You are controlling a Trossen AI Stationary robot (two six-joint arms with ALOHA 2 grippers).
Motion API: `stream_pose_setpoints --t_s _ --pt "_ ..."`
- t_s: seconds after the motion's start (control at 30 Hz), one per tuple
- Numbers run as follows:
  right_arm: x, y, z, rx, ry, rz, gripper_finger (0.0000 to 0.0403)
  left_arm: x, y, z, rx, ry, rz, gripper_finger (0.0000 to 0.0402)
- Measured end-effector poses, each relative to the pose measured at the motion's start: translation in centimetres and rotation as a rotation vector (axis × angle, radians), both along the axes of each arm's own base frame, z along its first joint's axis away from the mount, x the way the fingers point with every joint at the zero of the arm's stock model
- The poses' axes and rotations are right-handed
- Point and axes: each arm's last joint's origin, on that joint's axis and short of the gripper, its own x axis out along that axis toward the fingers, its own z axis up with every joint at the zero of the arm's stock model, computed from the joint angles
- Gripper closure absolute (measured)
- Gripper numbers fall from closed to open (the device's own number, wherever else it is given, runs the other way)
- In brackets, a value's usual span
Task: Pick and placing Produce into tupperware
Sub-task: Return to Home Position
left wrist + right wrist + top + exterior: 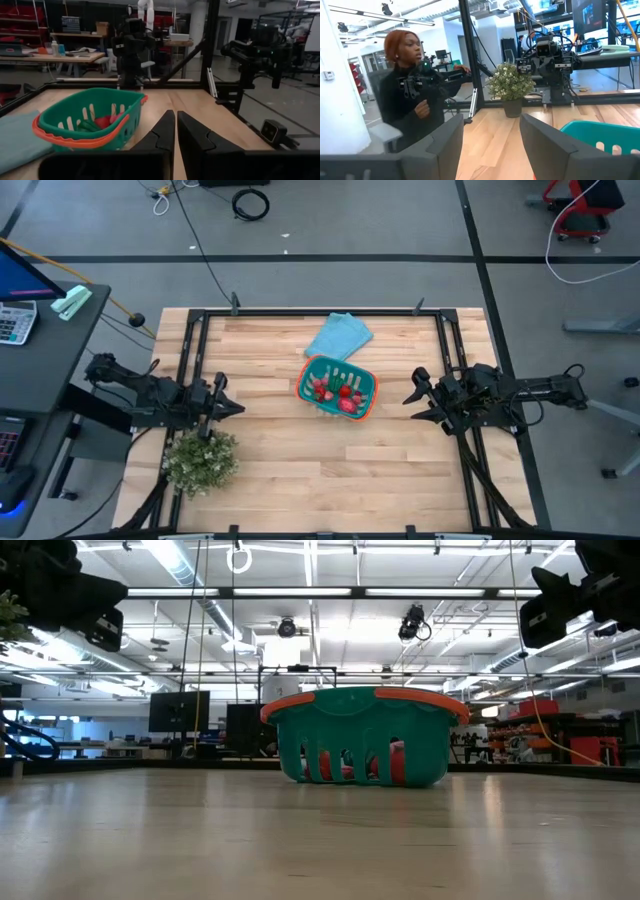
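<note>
The teal slotted basket with an orange rim stands on its base near the table's middle; it also shows in the low view and the left wrist view. Red produce pieces and a green piece lie inside it. My left gripper hovers left of the basket, its fingers shut on nothing. My right gripper hovers right of the basket, open; the basket's rim shows beside one finger.
A folded light-blue cloth lies just beyond the basket toward the far edge. A bushy potted plant stands near the table's near left corner, close under my left arm. A person is beyond the table's near edge. Bare wood spans the near half.
</note>
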Motion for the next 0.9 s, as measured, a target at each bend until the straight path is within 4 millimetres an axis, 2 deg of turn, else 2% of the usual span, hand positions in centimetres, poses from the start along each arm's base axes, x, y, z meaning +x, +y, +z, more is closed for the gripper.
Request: stream_pose_setpoints --t_s 0.27,0.63,0.9 --pt "0.00 0.00 0.01 0.000 0.000 0.000 0.0199 -0.03 0.01 0.00 -0.002 -0.001 0.001 0.0365" --pt "0.00 0.00 0.01 0.000 0.000 0.000 0.0199 0.00 0.01 0.14 -0.013 -0.017 0.004 0.0378" --pt "0.00 0.00 0.01 0.000 0.000 0.000 0.0199 0.00 0.01 0.15 -0.015 -0.019 0.005 0.0367"
